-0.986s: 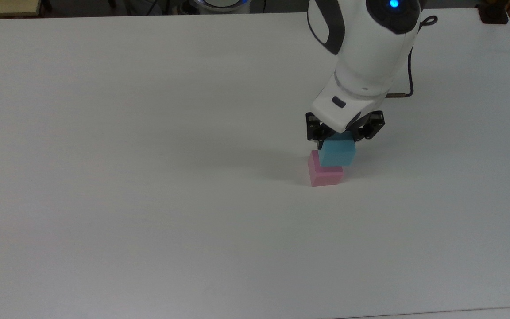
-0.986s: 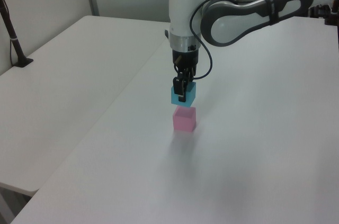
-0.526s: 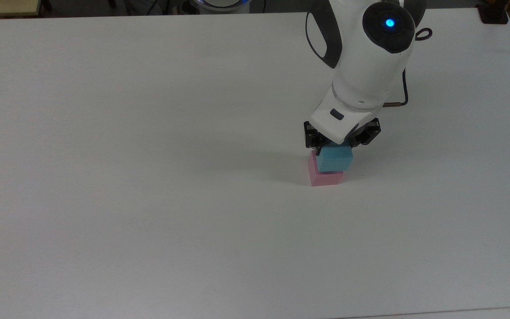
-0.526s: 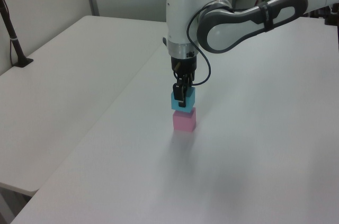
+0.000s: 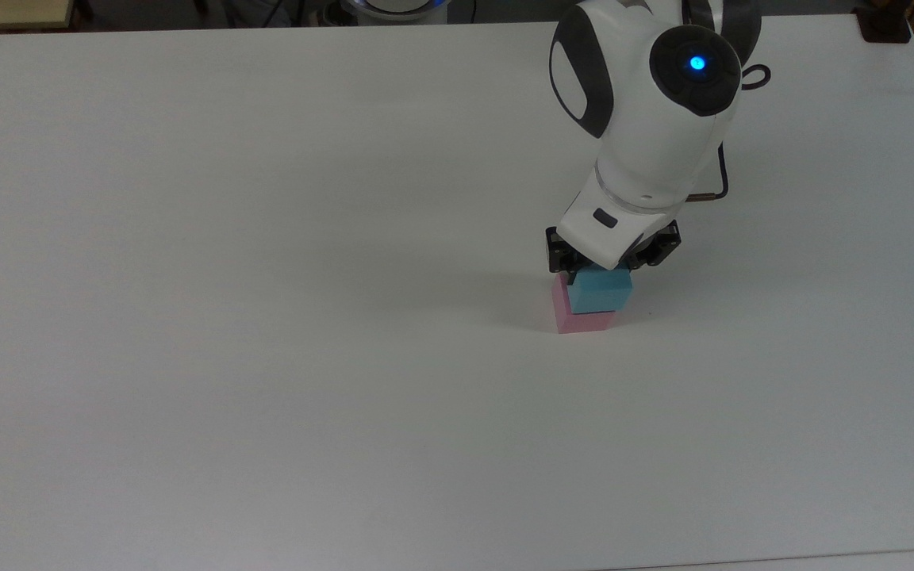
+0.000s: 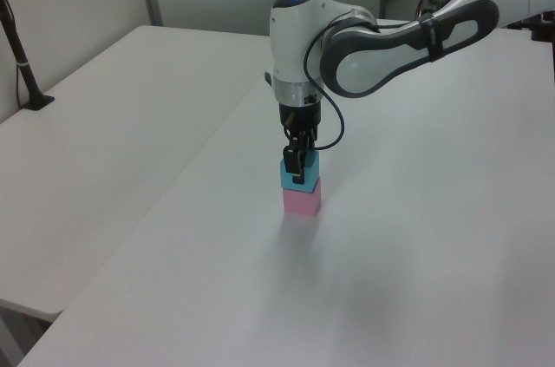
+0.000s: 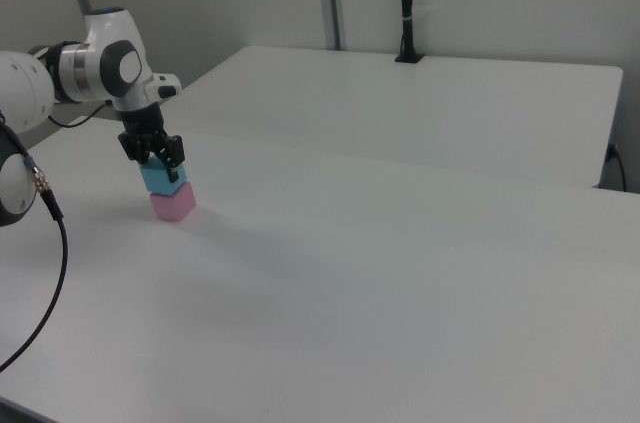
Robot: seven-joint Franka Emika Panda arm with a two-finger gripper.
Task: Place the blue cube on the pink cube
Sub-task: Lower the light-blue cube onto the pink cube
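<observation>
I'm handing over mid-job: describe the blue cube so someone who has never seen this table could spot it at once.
Start at the white table and follow the white robot arm down to its gripper. The blue cube sits between the black fingers, resting on the pink cube. It is the upper, sky-blue block of the two-cube stack; the lower one is pastel pink.

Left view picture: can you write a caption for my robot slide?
The gripper holds the blue cube on top of the pink cube on the white table.

My arm (image 5: 647, 135) has glossy white shells with dark grey joint bands, a glowing blue light (image 5: 697, 63) on a black cap, a thin dark cable, and a black gripper (image 6: 297, 167).
</observation>
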